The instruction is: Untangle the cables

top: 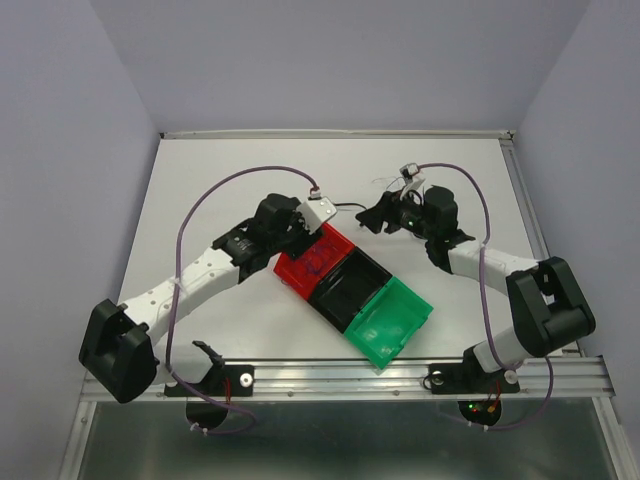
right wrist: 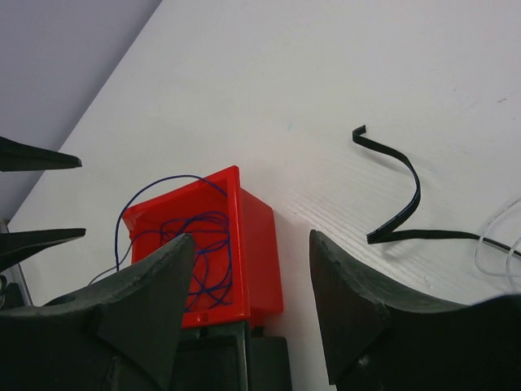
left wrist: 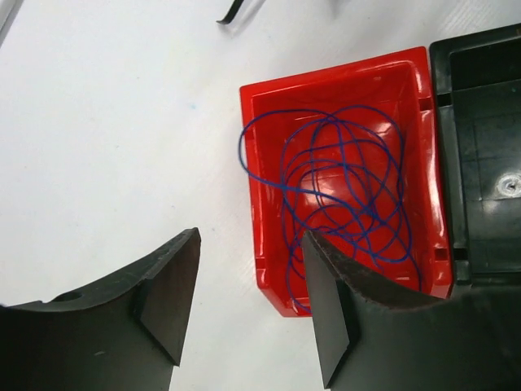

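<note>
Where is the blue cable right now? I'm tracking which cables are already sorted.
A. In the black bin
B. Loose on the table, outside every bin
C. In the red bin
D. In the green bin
C: the left wrist view shows the blue cable lying in loose loops inside the red bin, with one loop reaching over the bin's wall.

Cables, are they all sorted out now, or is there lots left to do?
Partly done. The blue cable lies coiled in the red bin. Nothing is in hand: the left gripper, open, hangs by that bin, and the right gripper is open and empty too. Left to do: the black cable and the white cable lie loose on the table.
</note>
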You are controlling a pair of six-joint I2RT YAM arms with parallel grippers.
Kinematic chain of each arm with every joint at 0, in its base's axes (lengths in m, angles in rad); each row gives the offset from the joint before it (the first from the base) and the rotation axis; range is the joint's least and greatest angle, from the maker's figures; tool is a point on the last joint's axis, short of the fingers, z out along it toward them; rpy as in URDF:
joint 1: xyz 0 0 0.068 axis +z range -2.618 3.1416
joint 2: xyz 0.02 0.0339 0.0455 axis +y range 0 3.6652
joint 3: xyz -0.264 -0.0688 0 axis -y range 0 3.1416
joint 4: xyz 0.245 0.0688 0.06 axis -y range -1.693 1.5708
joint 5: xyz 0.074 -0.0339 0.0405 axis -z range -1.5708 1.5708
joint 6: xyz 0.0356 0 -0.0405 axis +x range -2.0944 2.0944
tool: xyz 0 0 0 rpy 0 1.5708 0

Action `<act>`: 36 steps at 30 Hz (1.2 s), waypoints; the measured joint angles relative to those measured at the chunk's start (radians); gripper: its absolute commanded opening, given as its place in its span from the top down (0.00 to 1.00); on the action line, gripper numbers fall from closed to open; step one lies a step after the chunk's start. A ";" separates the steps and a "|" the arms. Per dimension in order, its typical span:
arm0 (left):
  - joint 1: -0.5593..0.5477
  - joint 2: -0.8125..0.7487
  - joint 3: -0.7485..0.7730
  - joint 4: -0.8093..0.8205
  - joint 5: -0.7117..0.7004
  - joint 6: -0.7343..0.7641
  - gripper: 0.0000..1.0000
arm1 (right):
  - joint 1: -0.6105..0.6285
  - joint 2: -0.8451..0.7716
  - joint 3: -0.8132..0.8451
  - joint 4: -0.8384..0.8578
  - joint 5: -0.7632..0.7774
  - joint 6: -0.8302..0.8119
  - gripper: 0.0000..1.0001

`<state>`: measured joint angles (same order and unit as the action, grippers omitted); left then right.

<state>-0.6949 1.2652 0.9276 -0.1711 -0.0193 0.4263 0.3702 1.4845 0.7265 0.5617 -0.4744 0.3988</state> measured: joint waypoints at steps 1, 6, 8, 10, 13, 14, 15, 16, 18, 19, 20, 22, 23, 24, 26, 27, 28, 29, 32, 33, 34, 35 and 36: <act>0.012 -0.010 0.000 -0.003 0.003 0.003 0.36 | 0.000 0.004 0.000 0.002 -0.003 0.000 0.36; 0.051 -0.018 0.011 0.000 0.023 0.004 0.38 | 0.000 0.010 0.000 0.005 -0.004 0.000 0.36; 0.064 -0.016 0.012 0.016 0.037 0.004 0.39 | 0.000 0.011 0.000 0.006 0.003 0.001 0.36; 0.079 -0.001 0.025 0.027 0.053 0.003 0.39 | 0.001 0.019 0.005 0.006 0.011 0.001 0.35; 0.107 0.033 0.049 0.068 0.084 -0.006 0.39 | 0.005 0.090 0.081 -0.025 0.048 -0.001 0.27; 0.116 0.036 0.049 0.081 0.090 -0.009 0.39 | 0.005 0.122 0.117 -0.045 0.074 -0.004 0.26; 0.125 0.037 0.049 0.093 0.095 -0.014 0.39 | 0.006 0.160 0.157 -0.063 0.103 -0.004 0.26; 0.133 0.037 0.049 0.107 0.097 -0.017 0.39 | 0.010 0.185 0.185 -0.084 0.127 -0.003 0.27; 0.144 0.035 0.049 0.138 0.097 -0.024 0.39 | 0.011 0.231 0.235 -0.129 0.177 -0.006 0.29; 0.147 0.031 0.048 0.151 0.098 -0.028 0.39 | 0.015 0.265 0.273 -0.160 0.217 -0.007 0.29; 0.147 0.024 0.046 0.163 0.099 -0.032 0.39 | 0.017 0.284 0.294 -0.178 0.243 -0.008 0.29; 0.147 0.002 0.033 0.188 0.103 -0.042 0.39 | 0.025 0.328 0.336 -0.220 0.309 -0.009 0.30; 0.147 -0.013 0.024 0.197 0.106 -0.045 0.39 | 0.030 0.344 0.347 -0.238 0.333 -0.010 0.30; 0.147 -0.031 0.013 0.205 0.109 -0.050 0.39 | 0.032 0.358 0.358 -0.255 0.352 -0.010 0.30; 0.147 -0.065 -0.004 0.216 0.117 -0.061 0.39 | 0.039 0.384 0.383 -0.290 0.381 -0.011 0.32; 0.147 -0.074 -0.009 0.219 0.118 -0.065 0.39 | 0.043 0.400 0.401 -0.311 0.395 -0.011 0.33; 0.147 -0.086 -0.015 0.225 0.120 -0.069 0.39 | 0.047 0.415 0.416 -0.325 0.404 -0.013 0.35; 0.147 -0.097 -0.022 0.233 0.122 -0.073 0.39 | 0.050 0.430 0.433 -0.336 0.409 -0.014 0.39; 0.147 -0.109 -0.036 0.247 0.125 -0.078 0.39 | 0.058 0.463 0.469 -0.369 0.418 -0.021 0.81; 0.147 -0.110 -0.040 0.249 0.125 -0.078 0.39 | 0.063 0.469 0.477 -0.387 0.421 -0.024 0.90; 0.147 -0.110 -0.043 0.252 0.125 -0.079 0.39 | 0.065 0.471 0.480 -0.402 0.424 -0.023 0.96; 0.147 -0.110 -0.047 0.253 0.124 -0.080 0.39 | 0.069 0.471 0.480 -0.409 0.426 -0.027 0.97; 0.147 -0.110 -0.052 0.253 0.124 -0.080 0.39 | 0.070 0.470 0.481 -0.417 0.425 -0.026 0.99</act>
<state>-0.5476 1.1553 0.8753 0.0822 0.1047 0.3458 0.4404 1.9545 1.2076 0.1448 -0.0490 0.3729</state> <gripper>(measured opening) 0.611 0.070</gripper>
